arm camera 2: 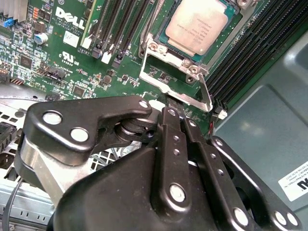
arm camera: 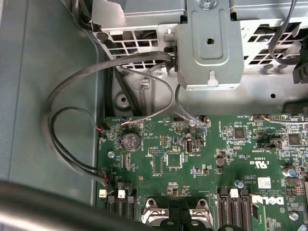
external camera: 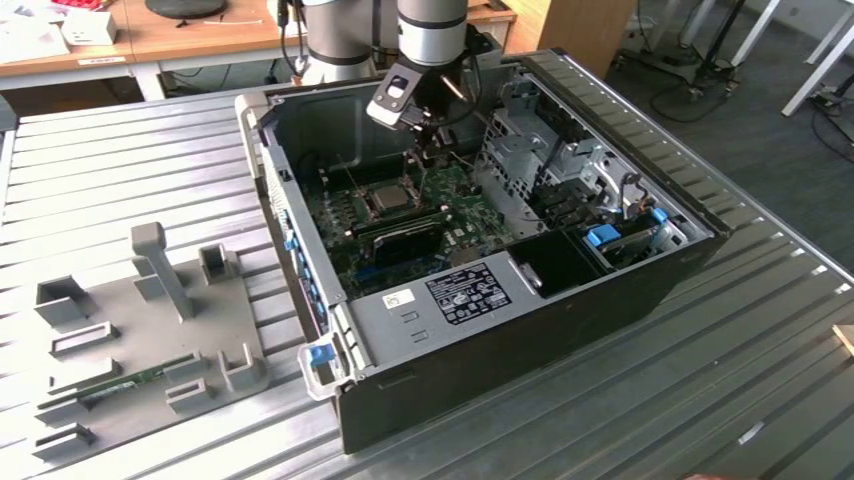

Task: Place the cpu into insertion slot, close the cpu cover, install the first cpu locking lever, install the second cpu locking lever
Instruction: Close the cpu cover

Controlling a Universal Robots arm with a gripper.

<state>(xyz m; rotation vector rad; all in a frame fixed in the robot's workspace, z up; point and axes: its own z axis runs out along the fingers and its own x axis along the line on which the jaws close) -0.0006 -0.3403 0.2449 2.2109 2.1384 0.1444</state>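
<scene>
The open computer case (external camera: 561,290) lies on a ribbed metal table. The pale square cpu (arm camera 2: 197,25) sits flat in the insertion slot (external camera: 387,198) on the green board. The silvery cpu cover (arm camera 2: 206,94) stands swung away from the cpu, hinged at the cpu's near edge, and the board shows through its window. My gripper (arm camera 2: 174,107) is shut on nothing. It hangs just behind the slot in the exterior view (external camera: 418,158), and its black fingertips (arm camera: 179,208) sit between the cover's two corners. I cannot make out the locking levers.
Long black memory slots (arm camera 2: 115,29) flank the socket on both sides. A metal drive cage (arm camera: 207,43) and looping black cables (arm camera: 72,125) sit to the right of the gripper in the exterior view. A grey fixture plate (external camera: 147,330) lies at the exterior view's left.
</scene>
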